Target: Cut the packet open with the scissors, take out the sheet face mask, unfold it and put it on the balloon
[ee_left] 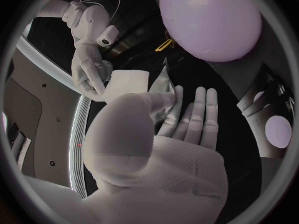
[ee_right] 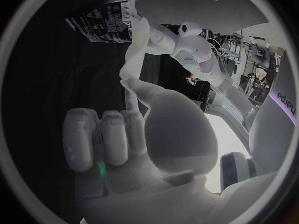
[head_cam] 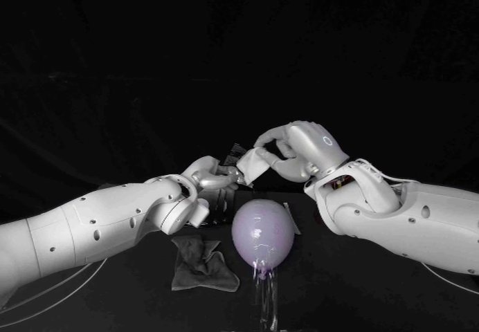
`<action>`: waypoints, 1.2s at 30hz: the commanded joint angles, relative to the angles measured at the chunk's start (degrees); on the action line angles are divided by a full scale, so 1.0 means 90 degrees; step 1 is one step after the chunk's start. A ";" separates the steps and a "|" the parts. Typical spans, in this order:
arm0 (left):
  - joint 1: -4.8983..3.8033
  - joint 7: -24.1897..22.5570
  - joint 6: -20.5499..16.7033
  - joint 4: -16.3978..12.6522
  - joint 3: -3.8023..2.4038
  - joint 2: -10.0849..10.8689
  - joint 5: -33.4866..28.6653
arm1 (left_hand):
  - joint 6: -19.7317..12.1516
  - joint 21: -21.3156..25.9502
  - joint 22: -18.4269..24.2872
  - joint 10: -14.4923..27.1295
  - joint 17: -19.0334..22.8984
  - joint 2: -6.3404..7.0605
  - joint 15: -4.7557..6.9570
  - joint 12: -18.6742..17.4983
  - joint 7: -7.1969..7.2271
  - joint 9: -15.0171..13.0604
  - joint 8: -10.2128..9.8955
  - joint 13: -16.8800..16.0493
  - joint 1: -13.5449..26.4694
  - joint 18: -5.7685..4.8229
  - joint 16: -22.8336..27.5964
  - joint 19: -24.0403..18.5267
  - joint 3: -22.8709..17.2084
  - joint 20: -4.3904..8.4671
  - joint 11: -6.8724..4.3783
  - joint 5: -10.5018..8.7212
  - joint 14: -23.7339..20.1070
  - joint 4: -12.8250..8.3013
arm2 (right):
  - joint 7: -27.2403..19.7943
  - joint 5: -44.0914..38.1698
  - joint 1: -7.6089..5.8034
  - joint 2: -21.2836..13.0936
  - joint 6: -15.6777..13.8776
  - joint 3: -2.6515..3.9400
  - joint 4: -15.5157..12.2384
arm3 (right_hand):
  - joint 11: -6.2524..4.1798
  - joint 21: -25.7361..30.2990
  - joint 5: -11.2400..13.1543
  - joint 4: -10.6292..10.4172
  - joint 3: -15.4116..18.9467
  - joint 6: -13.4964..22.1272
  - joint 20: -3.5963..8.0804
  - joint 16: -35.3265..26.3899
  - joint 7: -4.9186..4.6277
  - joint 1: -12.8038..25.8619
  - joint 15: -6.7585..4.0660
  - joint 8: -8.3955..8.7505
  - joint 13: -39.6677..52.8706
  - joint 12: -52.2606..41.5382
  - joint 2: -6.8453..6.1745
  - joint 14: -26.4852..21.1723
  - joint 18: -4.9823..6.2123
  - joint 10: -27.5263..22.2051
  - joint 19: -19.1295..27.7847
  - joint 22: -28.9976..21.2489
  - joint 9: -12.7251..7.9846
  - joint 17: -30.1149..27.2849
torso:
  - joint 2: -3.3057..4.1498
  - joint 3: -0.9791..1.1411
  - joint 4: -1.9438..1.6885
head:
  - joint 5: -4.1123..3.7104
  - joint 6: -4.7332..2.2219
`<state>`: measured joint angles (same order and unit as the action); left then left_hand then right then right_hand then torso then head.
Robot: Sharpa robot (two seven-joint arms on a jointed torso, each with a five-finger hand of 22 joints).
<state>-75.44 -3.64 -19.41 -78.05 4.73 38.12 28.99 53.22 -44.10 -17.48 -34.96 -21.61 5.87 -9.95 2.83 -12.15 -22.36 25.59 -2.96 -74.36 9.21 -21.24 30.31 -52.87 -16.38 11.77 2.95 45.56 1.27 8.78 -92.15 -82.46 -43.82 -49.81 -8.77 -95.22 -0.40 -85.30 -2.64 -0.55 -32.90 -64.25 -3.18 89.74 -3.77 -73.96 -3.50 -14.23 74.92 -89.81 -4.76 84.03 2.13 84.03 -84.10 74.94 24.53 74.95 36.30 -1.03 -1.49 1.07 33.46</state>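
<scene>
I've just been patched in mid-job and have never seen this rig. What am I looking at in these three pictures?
It is a robot with two white arms, each ending in a silver hand. The square picture looks down from a camera on its head. The two round ones come from cameras behind each wrist, so each shows that arm's own hand up close. The left hand holds the packet. The right hand pinches the folded white sheet mask right next to it. Below them are the pale balloon and a grey cloth lying on the black table.
</scene>
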 commanded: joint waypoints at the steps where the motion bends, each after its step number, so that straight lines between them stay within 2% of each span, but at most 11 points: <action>1: -0.0005 0.0121 0.0340 -0.0108 0.0005 0.0164 -0.0195 | 0.0053 -0.0028 -0.0010 -0.0070 0.0006 0.0010 0.0022 0.0015 -0.0009 -0.0009 0.0026 -0.0004 -0.0024 -0.0028 -0.0033 0.0029 -0.0032 -0.0001 -0.0012 0.0026 -0.0008 -0.0013 | -0.0575 0.0920 -0.0062 -0.0121 -0.0144 0.0023 -0.0014 | -0.0022 -0.0009 -0.0017 0.0032 -0.0017 -0.0032 0.0034 0.0029 0.0026 -0.0054 -0.0025 -0.0169 0.1662 0.0000 -0.0010 0.0663 -0.0114 0.0654 -0.0381 0.1513 0.0282 0.1672 | 0.0002 0.0003 0.0006 | 0.0018 0.0037; 5: -0.0005 0.0362 0.0661 -0.0336 0.0063 0.0544 -0.0553 | 0.0065 -0.0034 -0.0009 -0.0192 0.0011 0.0023 0.0028 0.0029 -0.0014 -0.0008 0.0038 -0.0014 -0.0002 -0.0020 -0.0078 0.0038 -0.0041 -0.0002 -0.0016 0.0024 0.0001 0.0000 | -0.1091 0.1648 -0.0156 -0.0308 -0.0145 0.0039 0.0038 | -0.0015 0.0022 -0.0017 0.0040 -0.0039 -0.0003 0.0041 0.0029 0.0015 -0.0065 -0.0025 -0.0177 0.1640 0.0035 -0.0006 0.0663 -0.0107 0.0639 -0.0364 0.1503 0.0293 0.1672 | -0.0003 0.0005 -0.0002 | 0.0038 0.0098; 8: -0.0005 0.0668 0.1005 -0.0540 0.0098 0.0868 -0.0870 | 0.0073 -0.0037 -0.0008 -0.0337 0.0014 0.0030 0.0033 0.0045 -0.0012 -0.0007 0.0045 -0.0026 0.0006 -0.0015 -0.0107 0.0043 -0.0053 -0.0002 -0.0020 0.0024 0.0004 0.0003 | -0.1377 0.2115 -0.0205 -0.0404 -0.0137 0.0044 0.0104 | -0.0013 0.0021 -0.0017 0.0043 -0.0045 0.0005 0.0043 0.0029 0.0013 -0.0068 -0.0024 -0.0179 0.1638 0.0039 -0.0004 0.0663 -0.0107 0.0637 -0.0365 0.1503 0.0297 0.1672 | -0.0007 0.0012 -0.0007 | 0.0109 0.0184; 11: -0.0004 0.0924 0.1262 -0.0715 0.0120 0.1140 -0.1098 | 0.0079 -0.0037 -0.0006 -0.0389 0.0019 0.0041 0.0036 0.0051 -0.0010 -0.0007 0.0052 -0.0030 0.0013 -0.0012 -0.0126 0.0043 -0.0065 -0.0002 -0.0024 0.0025 0.0001 0.0000 | -0.1524 0.2371 -0.0228 -0.0447 -0.0123 0.0046 0.0166 | -0.0013 0.0021 -0.0017 0.0043 -0.0045 0.0005 0.0043 0.0029 0.0013 -0.0068 -0.0024 -0.0179 0.1638 0.0039 -0.0004 0.0663 -0.0107 0.0637 -0.0365 0.1503 0.0297 0.1672 | -0.0004 0.0008 -0.0006 | 0.0167 0.0225; 14: -0.0004 0.1222 0.1503 -0.0928 0.0142 0.1485 -0.1358 | 0.0085 -0.0038 -0.0004 -0.0436 0.0022 0.0050 0.0038 0.0057 -0.0007 -0.0006 0.0057 -0.0033 0.0017 -0.0009 -0.0143 0.0045 -0.0079 -0.0002 -0.0027 0.0025 -0.0001 -0.0003 | -0.1643 0.2599 -0.0245 -0.0462 -0.0077 0.0047 0.0265 | -0.0012 0.0033 -0.0017 0.0045 -0.0049 0.0010 0.0044 0.0029 0.0010 -0.0070 -0.0024 -0.0181 0.1635 0.0043 -0.0003 0.0663 -0.0104 0.0636 -0.0359 0.1500 0.0299 0.1672 | -0.0007 0.0009 0.0002 | 0.0283 0.0347; 20: -0.0003 0.1708 0.1859 -0.1300 0.0202 0.2065 -0.1611 | 0.0117 -0.0044 0.0001 -0.0628 0.0039 0.0090 0.0050 0.0075 0.0007 -0.0002 0.0081 -0.0045 0.0054 0.0005 -0.0214 0.0060 -0.0139 -0.0004 -0.0042 0.0022 -0.0006 -0.0008 | -0.1784 0.2870 -0.0257 -0.0434 0.0075 0.0046 0.0396 | -0.0011 0.0030 -0.0017 0.0046 -0.0052 0.0015 0.0045 0.0029 0.0008 -0.0072 -0.0024 -0.0182 0.1631 0.0050 -0.0002 0.0663 -0.0105 0.0632 -0.0360 0.1500 0.0300 0.1672 | -0.0007 0.0011 -0.0009 | 0.0405 0.0573; 22: -0.0002 0.1826 0.1914 -0.1437 0.0258 0.2248 -0.1639 | 0.0121 -0.0044 0.0003 -0.0657 0.0042 0.0098 0.0051 0.0077 0.0009 -0.0001 0.0084 -0.0047 0.0062 0.0007 -0.0226 0.0062 -0.0151 -0.0004 -0.0044 0.0021 -0.0007 -0.0006 | -0.1801 0.2912 -0.0259 -0.0414 0.0107 0.0046 0.0435 | -0.0011 0.0030 -0.0017 0.0046 -0.0052 0.0015 0.0045 0.0029 0.0008 -0.0072 -0.0024 -0.0182 0.1631 0.0050 -0.0002 0.0663 -0.0105 0.0632 -0.0360 0.1500 0.0300 0.1672 | -0.0010 0.0009 -0.0011 | 0.0456 0.0680; 28: -0.0002 0.2042 0.1826 -0.1868 0.0656 0.2824 -0.1580 | 0.0141 -0.0043 0.0012 -0.0730 0.0058 0.0129 0.0058 0.0079 0.0016 0.0007 0.0095 -0.0048 0.0108 0.0018 -0.0282 0.0080 -0.0206 -0.0007 -0.0052 0.0016 -0.0011 0.0022 | -0.1800 0.2965 -0.0261 -0.0347 0.0233 0.0042 0.0565 | -0.0008 0.0037 -0.0017 0.0049 -0.0058 0.0025 0.0047 0.0029 0.0004 -0.0075 -0.0024 -0.0185 0.1628 0.0055 0.0000 0.0663 -0.0104 0.0631 -0.0356 0.1498 0.0304 0.1672 | -0.0033 0.0011 -0.0011 | 0.0584 0.0859; 30: 0.0009 0.2068 0.1741 -0.1970 0.0754 0.2962 -0.1542 | 0.0142 -0.0042 0.0013 -0.0743 0.0060 0.0130 0.0059 0.0079 0.0016 0.0008 0.0095 -0.0049 0.0114 0.0019 -0.0287 0.0082 -0.0212 -0.0007 -0.0052 0.0015 -0.0012 0.0026 | -0.1797 0.2971 -0.0261 -0.0322 0.0276 0.0039 0.0599 | -0.0008 0.0037 -0.0017 0.0049 -0.0058 0.0025 0.0047 0.0029 0.0004 -0.0075 -0.0024 -0.0185 0.1628 0.0055 0.0000 0.0663 -0.0104 0.0631 -0.0356 0.1498 0.0304 0.1672 | -0.0033 0.0013 -0.0014 | 0.0626 0.0921; 34: 0.0082 0.2052 0.1533 -0.2145 0.0854 0.3183 -0.1465 | 0.0143 -0.0039 0.0018 -0.0854 0.0066 0.0137 0.0059 0.0087 0.0014 0.0012 0.0095 -0.0057 0.0132 0.0021 -0.0303 0.0086 -0.0226 -0.0008 -0.0052 0.0012 -0.0016 0.0044 | -0.1783 0.2952 -0.0260 -0.0285 0.0344 0.0032 0.0649 | -0.0008 0.0037 -0.0017 0.0049 -0.0058 0.0025 0.0047 0.0029 0.0004 -0.0075 -0.0024 -0.0185 0.1628 0.0055 0.0000 0.0663 -0.0104 0.0631 -0.0356 0.1498 0.0304 0.1672 | -0.0038 0.0011 -0.0029 | 0.0671 0.0990; 36: 0.0103 0.2021 0.1432 -0.2200 0.0876 0.3266 -0.1410 | 0.0140 -0.0037 0.0021 -0.0965 0.0069 0.0143 0.0061 0.0099 0.0013 0.0016 0.0093 -0.0066 0.0144 0.0023 -0.0316 0.0090 -0.0235 -0.0008 -0.0053 0.0010 -0.0017 0.0057 | -0.1776 0.2946 -0.0260 -0.0270 0.0371 0.0030 0.0669 | -0.0008 0.0037 -0.0017 0.0049 -0.0058 0.0025 0.0047 0.0029 0.0004 -0.0075 -0.0024 -0.0185 0.1628 0.0055 0.0000 0.0663 -0.0104 0.0631 -0.0356 0.1498 0.0304 0.1672 | -0.0038 0.0008 -0.0032 | 0.0699 0.1008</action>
<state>-74.58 13.86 -5.00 -97.31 12.63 67.19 15.88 54.24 -44.32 -17.37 -43.12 -21.07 6.82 -9.74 3.49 -12.01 -22.30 26.26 -3.49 -73.41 9.20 -23.74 30.74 -54.71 -16.38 11.32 3.04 45.35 1.66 -6.42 -65.89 -84.76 -46.39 -48.25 -8.53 -89.31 -0.39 -85.08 -2.66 -0.23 -33.21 -63.73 -3.10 89.60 -3.58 -74.05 -3.47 -15.54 74.92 -89.35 -4.66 84.01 2.11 84.02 -83.97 74.94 24.54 74.95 36.00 -0.94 -1.67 6.99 42.14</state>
